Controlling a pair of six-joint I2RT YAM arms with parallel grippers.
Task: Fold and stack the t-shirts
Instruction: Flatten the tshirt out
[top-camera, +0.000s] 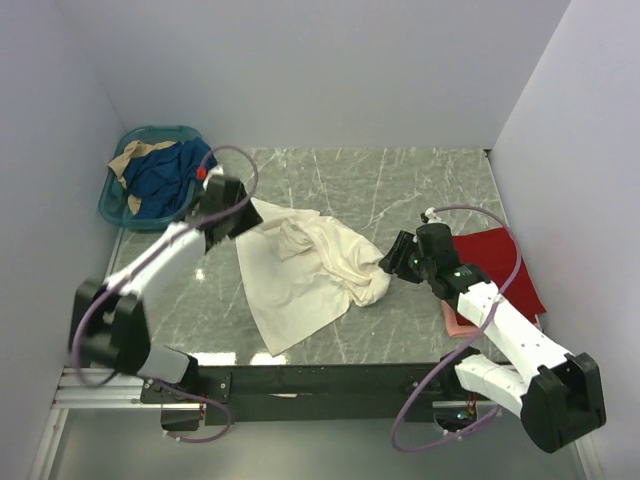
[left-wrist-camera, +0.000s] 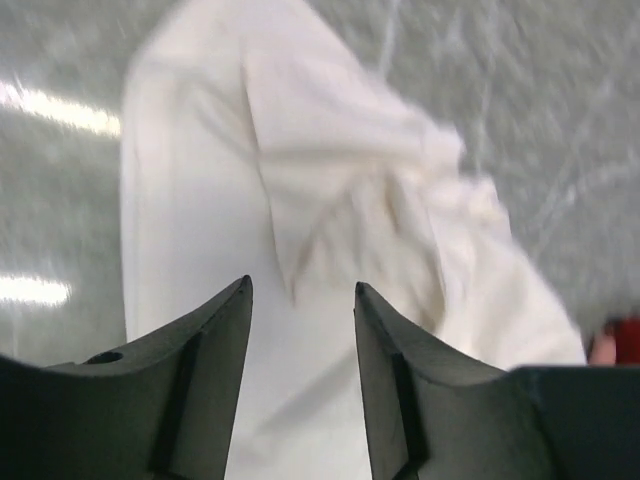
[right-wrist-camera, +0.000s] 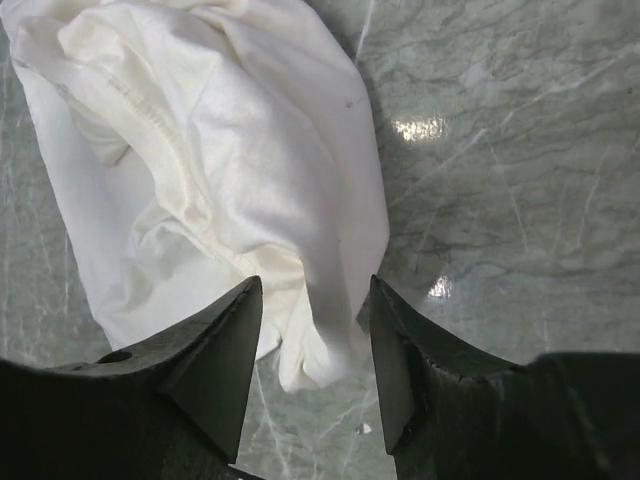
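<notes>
- Left claw (left-wrist-camera: 300, 285) and right claw (right-wrist-camera: 313, 282) both stood apart over the cream t-shirt (top-camera: 300, 280).
- Basket (top-camera: 160, 129) sat beyond the left claw; red t-shirt (top-camera: 495, 255) lay beside the right claw.
- Pink t-shirt (top-camera: 452, 322) was mostly hidden.

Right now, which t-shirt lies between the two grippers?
The cream-white t-shirt, crumpled mid-table. The red t-shirt lies flat at the right edge, with the pink t-shirt peeking out beneath it.

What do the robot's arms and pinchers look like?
The left arm and right arm are white tubes with chunky black joints. A thin purplish cable loops along each. The left gripper and right gripper are black, each with two pointy wedge-shaped fingers. There is a small red bit by the left wrist.
</notes>
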